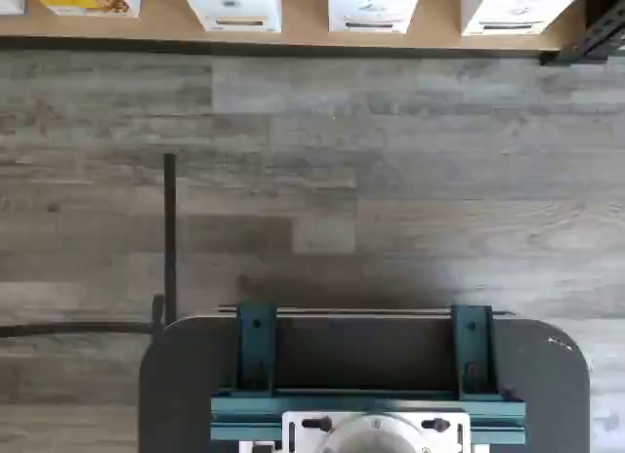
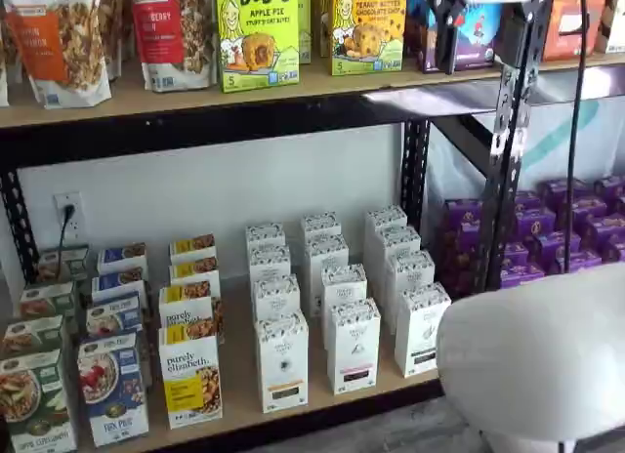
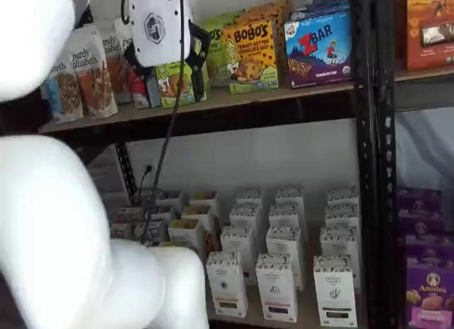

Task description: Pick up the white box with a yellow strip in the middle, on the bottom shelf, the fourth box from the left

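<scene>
The white box (image 2: pixel 283 360) with a thin yellow strip stands at the front of the bottom shelf (image 2: pixel 237 370), just right of a purely elizabeth box (image 2: pixel 190 380). It also shows in a shelf view as the leftmost front white carton (image 3: pixel 227 283). In the wrist view the white box (image 1: pixel 241 6) stands at the edge of the bottom shelf (image 1: pixel 303 33). My gripper (image 2: pixel 481 38) hangs high in front of the upper shelf, far above the box. Its black fingers stand open with nothing between them. My gripper (image 3: pixel 167 84) shows there under its white body.
Two like white cartons (image 2: pixel 354 344) (image 2: pixel 422 328) stand right of the target. White arm links (image 2: pixel 537 355) (image 3: pixel 50 237) fill the foreground. A black rack upright (image 2: pixel 503 180) and purple boxes (image 2: pixel 557 228) lie to the right. A cable (image 3: pixel 167 152) hangs from the gripper. Grey plank floor (image 1: pixel 391 180) lies before the shelf.
</scene>
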Tool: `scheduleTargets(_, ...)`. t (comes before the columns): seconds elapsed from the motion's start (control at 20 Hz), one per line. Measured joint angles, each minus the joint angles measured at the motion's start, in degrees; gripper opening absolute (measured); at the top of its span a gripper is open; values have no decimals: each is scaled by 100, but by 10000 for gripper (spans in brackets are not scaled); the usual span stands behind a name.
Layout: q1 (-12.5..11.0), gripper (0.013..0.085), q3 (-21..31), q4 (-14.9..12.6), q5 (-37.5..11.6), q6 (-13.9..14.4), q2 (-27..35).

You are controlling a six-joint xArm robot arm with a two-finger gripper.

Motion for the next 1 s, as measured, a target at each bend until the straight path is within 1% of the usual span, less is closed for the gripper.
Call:
scheduleTargets(0.05, 80, 850, 109, -85, -231, 40, -117)
scheduleTargets(0.1, 113, 850, 126, -124, -323, 60, -139)
scheduleTargets(0.4, 108, 850, 54, -121, -352, 60, -51)
scheduleTargets(0.6, 87, 850, 66, -45, -349, 67, -14)
scheduleTargets(0.9, 209, 850, 273, 3, -528, 198, -62)
scheduleTargets(1.0, 282, 850, 350, -29, -608, 256, -86)
